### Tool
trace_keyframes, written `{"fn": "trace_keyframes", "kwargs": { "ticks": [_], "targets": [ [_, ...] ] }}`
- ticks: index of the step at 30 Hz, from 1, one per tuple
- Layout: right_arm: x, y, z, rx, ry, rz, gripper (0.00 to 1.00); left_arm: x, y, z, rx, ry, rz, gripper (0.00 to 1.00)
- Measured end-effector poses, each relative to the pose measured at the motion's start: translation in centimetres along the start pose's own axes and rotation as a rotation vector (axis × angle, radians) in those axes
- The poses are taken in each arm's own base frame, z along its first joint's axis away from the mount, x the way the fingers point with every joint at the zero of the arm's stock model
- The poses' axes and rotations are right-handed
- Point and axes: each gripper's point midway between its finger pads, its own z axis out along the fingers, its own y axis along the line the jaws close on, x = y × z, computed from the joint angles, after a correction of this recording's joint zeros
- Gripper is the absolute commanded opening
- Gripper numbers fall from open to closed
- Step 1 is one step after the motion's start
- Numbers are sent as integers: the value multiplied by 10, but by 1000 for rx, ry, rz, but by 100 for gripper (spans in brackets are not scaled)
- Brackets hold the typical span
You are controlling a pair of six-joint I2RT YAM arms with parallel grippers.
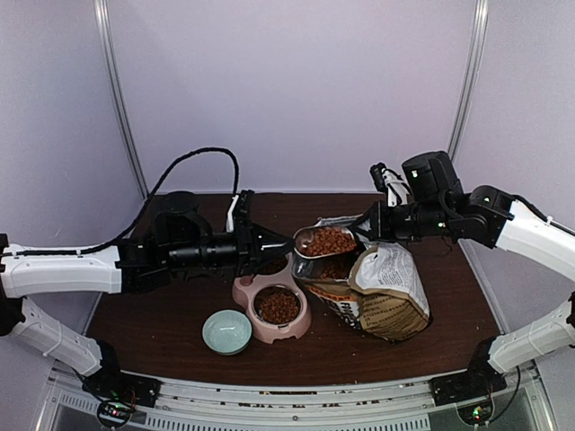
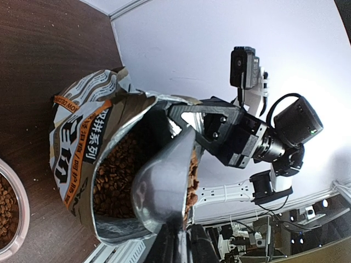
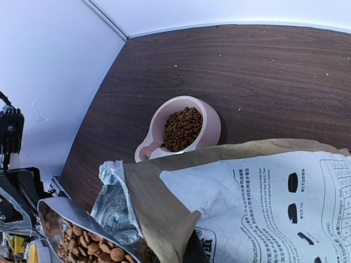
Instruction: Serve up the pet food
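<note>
The left claw (image 1: 280,244) clamps a silver metal scoop (image 1: 303,244) heaped with reddish-brown kibble pellets (image 1: 329,241) above the brown-and-white paper bag (image 1: 386,292), whose rim the right claw (image 1: 370,224) pinches. Carry it level toward seven o'clock, then tip slowly over the pink double bowl (image 1: 267,333).

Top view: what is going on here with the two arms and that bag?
The left pincer holds a metal scoop heaped with pet food, just above the mouth of the open bag. The right pincer is shut on the bag's upper rim, holding its mouth open. One compartment of the pink double bowl already has kibble in it. A small pale green bowl beside it looks empty.
</note>
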Motion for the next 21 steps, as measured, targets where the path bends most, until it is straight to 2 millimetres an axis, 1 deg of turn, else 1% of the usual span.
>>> {"fn": "trace_keyframes", "kwargs": {
  "ticks": [6, 11, 17, 21],
  "targets": [
    [0, 0, -1, 1, -2, 5, 0, -1, -1, -13, 26, -8, -38, 0],
    [-2, -2, -2, 6, -4, 11, 0, 1, 0, -17, 57, -8, -72, 0],
    [-2, -3, -3, 10, -4, 11, 0, -1, -17, -18, 130, -4, -81, 0],
    [-2, -3, -3, 13, -5, 11, 0, -2, -22, -19, 151, -2, -87, 0]
  ]
}}
